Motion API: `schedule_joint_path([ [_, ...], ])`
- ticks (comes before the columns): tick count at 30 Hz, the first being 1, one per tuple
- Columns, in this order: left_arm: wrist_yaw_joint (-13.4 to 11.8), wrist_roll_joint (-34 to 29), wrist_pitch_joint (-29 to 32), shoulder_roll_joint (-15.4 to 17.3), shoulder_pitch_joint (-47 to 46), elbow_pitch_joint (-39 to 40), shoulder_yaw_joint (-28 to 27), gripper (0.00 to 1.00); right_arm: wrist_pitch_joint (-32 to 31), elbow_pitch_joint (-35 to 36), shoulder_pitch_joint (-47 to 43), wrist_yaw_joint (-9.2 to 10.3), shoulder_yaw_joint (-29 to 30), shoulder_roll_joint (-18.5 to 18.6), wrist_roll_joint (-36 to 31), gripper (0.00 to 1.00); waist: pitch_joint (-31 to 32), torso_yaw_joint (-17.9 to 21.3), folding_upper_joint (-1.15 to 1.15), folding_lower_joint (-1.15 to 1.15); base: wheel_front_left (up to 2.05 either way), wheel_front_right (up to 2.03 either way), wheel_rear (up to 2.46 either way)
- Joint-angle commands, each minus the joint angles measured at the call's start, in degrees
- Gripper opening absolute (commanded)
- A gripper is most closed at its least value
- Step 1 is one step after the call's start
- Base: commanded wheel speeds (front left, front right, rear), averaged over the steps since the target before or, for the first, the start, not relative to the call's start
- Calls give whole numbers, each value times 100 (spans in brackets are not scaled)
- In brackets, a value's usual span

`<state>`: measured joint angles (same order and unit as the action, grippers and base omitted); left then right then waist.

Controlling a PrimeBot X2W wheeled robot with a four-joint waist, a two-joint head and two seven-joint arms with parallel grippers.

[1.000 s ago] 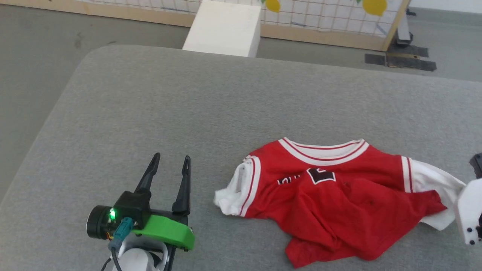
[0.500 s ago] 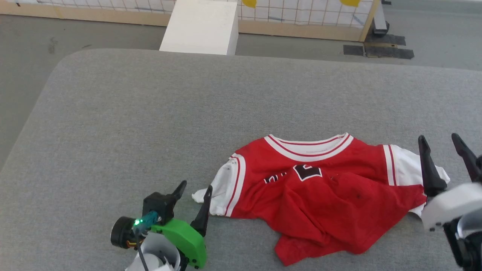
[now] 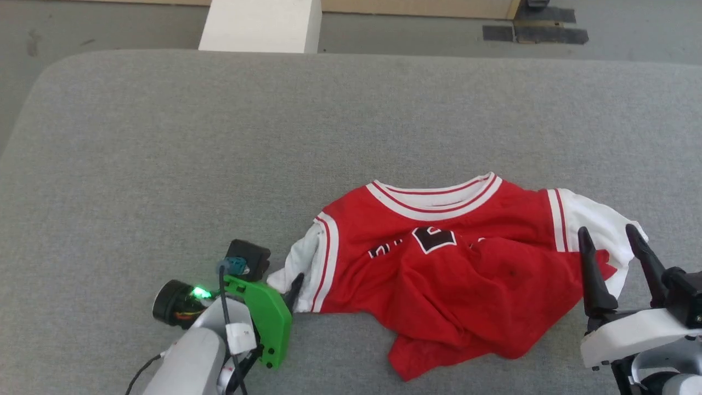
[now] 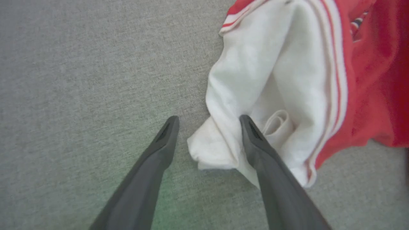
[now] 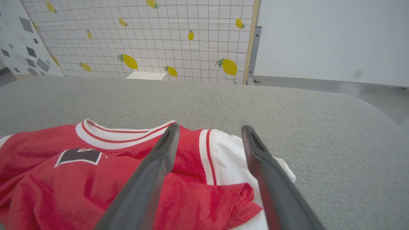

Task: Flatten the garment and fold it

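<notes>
Lying crumpled on the grey padded counter (image 3: pixel 219 137), nearer the robot's edge: the garment (image 3: pixel 466 285), red, collar away from the robot. Lower part bunched up over the chest, half covering the black lettering.

Left tool (image 4: pixel 208 118): fingers spread wide, gripping nothing. One finger over bare counter, the other against the rumpled white left sleeve (image 4: pixel 255 80); the sleeve's corner lies between them.

Right tool (image 3: pixel 606 230): fingers wide apart, holding nothing, poised over the white right sleeve (image 3: pixel 595 216). Contact with the cloth: none.

Beyond the counter: white box (image 3: pixel 260 24) on the floor, lemon-printed grid panel (image 5: pixel 159 38).
</notes>
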<state>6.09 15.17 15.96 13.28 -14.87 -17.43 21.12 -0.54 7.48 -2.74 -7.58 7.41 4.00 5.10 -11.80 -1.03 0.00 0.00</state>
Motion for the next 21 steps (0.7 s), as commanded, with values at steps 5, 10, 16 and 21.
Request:
schedule_joint_path([
  [5, 105, 265, 179, 57, -193, -168, 262, 0, 87, -23, 82, 9, -52, -65, -64, 100, -149, 49, 0, 0, 0, 0, 0],
  [10, 76, 529, -287, 78, -306, -79, -20, 0, 61, -103, 41, 9, -52, -77, -162, 100, -55, -74, 0, 0, 0, 0, 0],
  [16, -272, 610, -647, 403, -535, 59, -608, 0, -25, -196, 47, 9, -110, -86, -225, 100, 72, -159, 0, 0, 0, 0, 0],
  [21, -476, 793, -682, 508, -942, -248, -995, 0, -258, -343, 75, 9, -189, -96, -270, 100, -23, -149, 0, 0, 0, 0, 0],
])
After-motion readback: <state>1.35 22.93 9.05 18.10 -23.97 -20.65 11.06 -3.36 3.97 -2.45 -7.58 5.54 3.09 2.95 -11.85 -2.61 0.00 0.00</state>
